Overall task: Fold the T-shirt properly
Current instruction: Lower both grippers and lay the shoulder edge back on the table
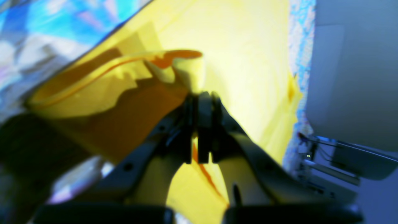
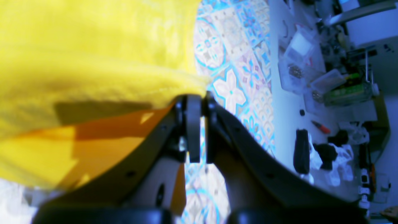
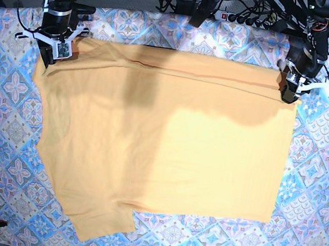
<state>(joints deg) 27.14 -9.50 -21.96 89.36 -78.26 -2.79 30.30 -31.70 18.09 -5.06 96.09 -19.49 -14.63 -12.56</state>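
Where the near hem of the T-shirt (image 3: 159,154) lies flat, its thin, soft orange-yellow cloth spreads smooth over the tablecloth (image 3: 324,187), a blue-and-pink tile pattern of flowers and squares. One short sleeve juts out at the near corner. Farther back, the shirt's far edge is lifted into a long fold between both tools. The right gripper (image 3: 48,54) is pinched on the cloth at one end; the left gripper (image 3: 287,93) is pinched on it at the other. No print or lettering can be read.
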